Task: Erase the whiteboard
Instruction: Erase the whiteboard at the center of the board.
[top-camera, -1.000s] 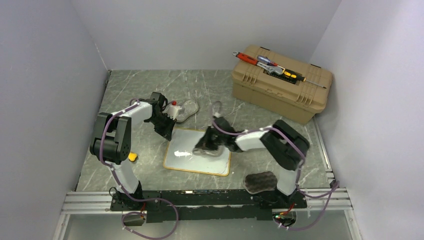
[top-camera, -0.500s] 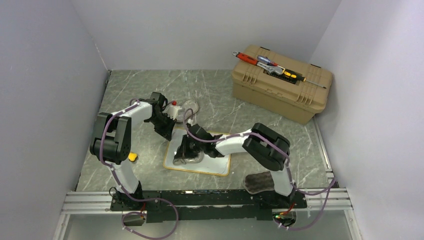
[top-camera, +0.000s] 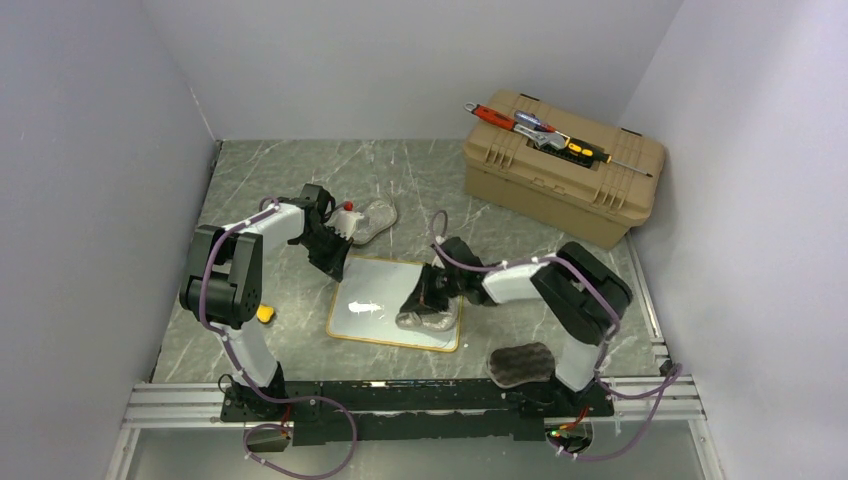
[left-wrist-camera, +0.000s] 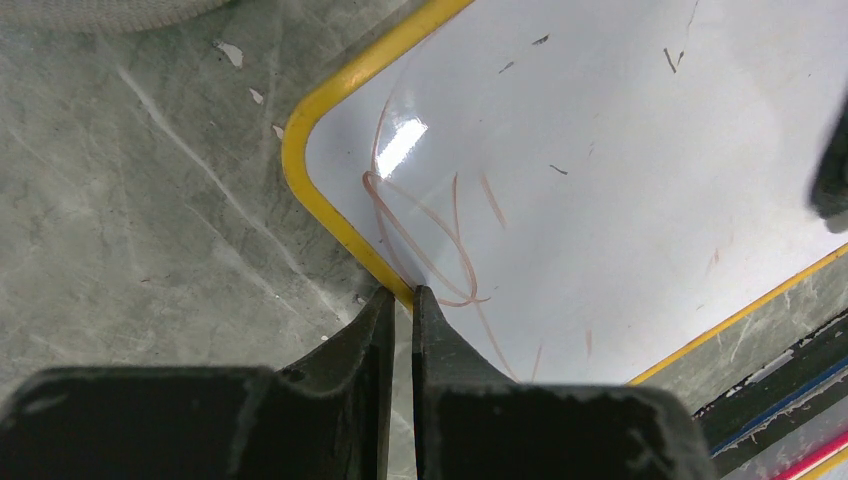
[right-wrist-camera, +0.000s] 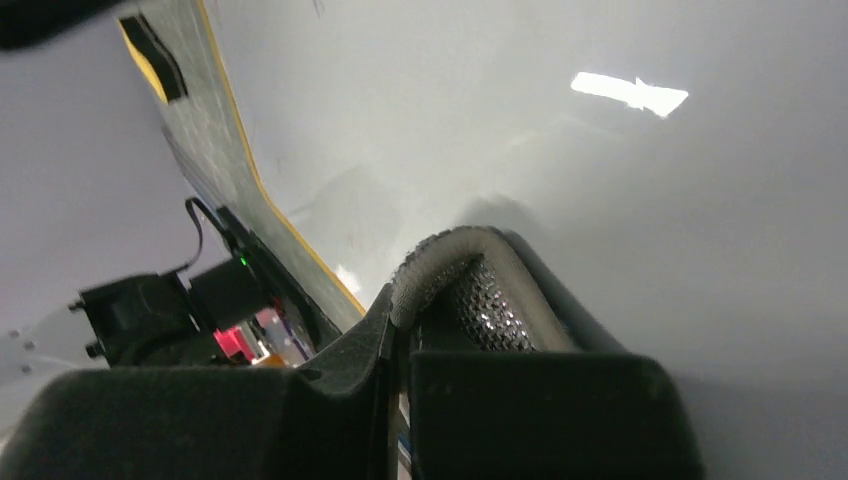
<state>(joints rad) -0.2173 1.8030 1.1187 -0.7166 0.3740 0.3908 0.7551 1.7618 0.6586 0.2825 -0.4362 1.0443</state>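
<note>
The whiteboard (top-camera: 372, 305), white with a yellow frame, lies flat on the table between the arms. In the left wrist view the whiteboard (left-wrist-camera: 600, 150) carries faint reddish scribbles (left-wrist-camera: 430, 235) near its corner. My left gripper (top-camera: 336, 262) is shut, with its fingertips (left-wrist-camera: 425, 300) resting on the frame at the far left corner. My right gripper (top-camera: 424, 300) is shut on a grey wiping cloth (top-camera: 428, 320) and presses it on the board's near right part. The cloth (right-wrist-camera: 470, 285) folds over the right gripper (right-wrist-camera: 402, 315) against the white surface.
A tan toolbox (top-camera: 560, 170) with tools on its lid stands at the back right. A grey mesh pad lies behind the board. A dark mesh pad (top-camera: 520, 362) lies by the right base. A small yellow object (top-camera: 265, 313) lies near the left arm.
My right gripper swept the cloth left across the board, then back to the right and nearer. The left gripper has stayed on the corner.
</note>
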